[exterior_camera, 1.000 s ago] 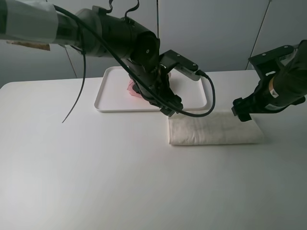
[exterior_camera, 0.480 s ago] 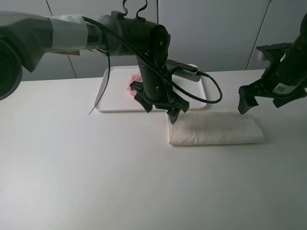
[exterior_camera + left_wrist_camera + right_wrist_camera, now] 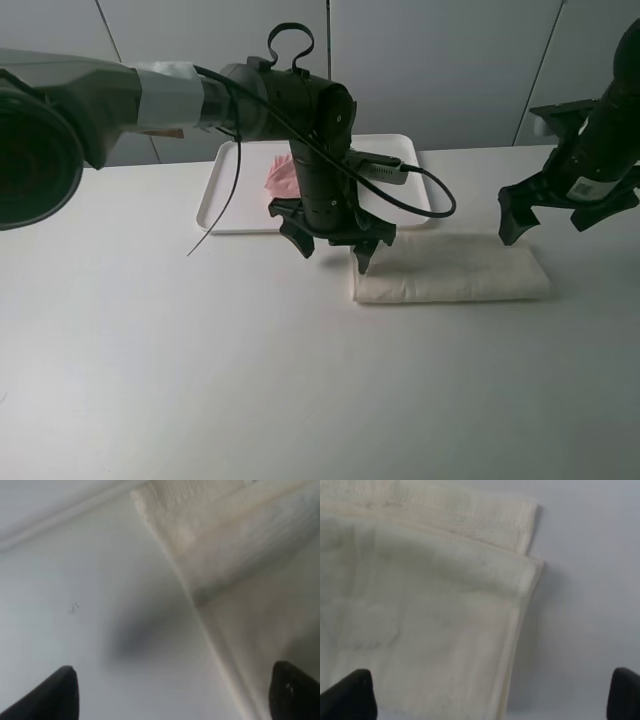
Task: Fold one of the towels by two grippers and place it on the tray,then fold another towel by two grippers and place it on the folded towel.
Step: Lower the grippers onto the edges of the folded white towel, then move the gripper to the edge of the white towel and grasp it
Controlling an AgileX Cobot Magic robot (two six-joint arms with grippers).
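Observation:
A cream towel [image 3: 450, 270], folded into a long strip, lies on the white table just in front of the tray's right part. A pink towel [image 3: 281, 176] lies on the white tray [image 3: 400, 160], partly hidden by my left arm. My left gripper [image 3: 332, 252] is open and empty, pointing down over the cream towel's left end; that end shows in the left wrist view [image 3: 225, 540] between the fingertips [image 3: 62, 692]. My right gripper [image 3: 545, 225] is open and empty above the towel's right end, whose corner shows in the right wrist view [image 3: 420, 605].
The left arm's black cable [image 3: 425, 195] loops over the tray's right side. Bare white table [image 3: 250, 380] stretches in front and to the left. A grey panelled wall stands behind the table.
My left gripper has moved from the tray's front edge down to the cream towel's left end and turned. My right gripper has shifted slightly and turned over the right end.

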